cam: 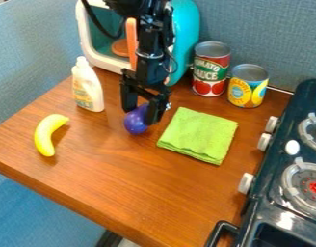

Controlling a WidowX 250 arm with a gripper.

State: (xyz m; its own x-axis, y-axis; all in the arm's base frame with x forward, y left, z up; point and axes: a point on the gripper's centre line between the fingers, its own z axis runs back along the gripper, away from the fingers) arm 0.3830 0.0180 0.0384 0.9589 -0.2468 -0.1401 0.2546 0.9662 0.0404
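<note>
Black end effector (141, 117) at a rounded purple object (135, 123), open or clamped unclear.

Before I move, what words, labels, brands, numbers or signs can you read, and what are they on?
"TOMATO SAUCE": on the label of the red can.
Yellow can: label print too small and blurred to read.
White bottle: label print too small and blurred to read.
Numbers or signs: none that I can read.
</note>
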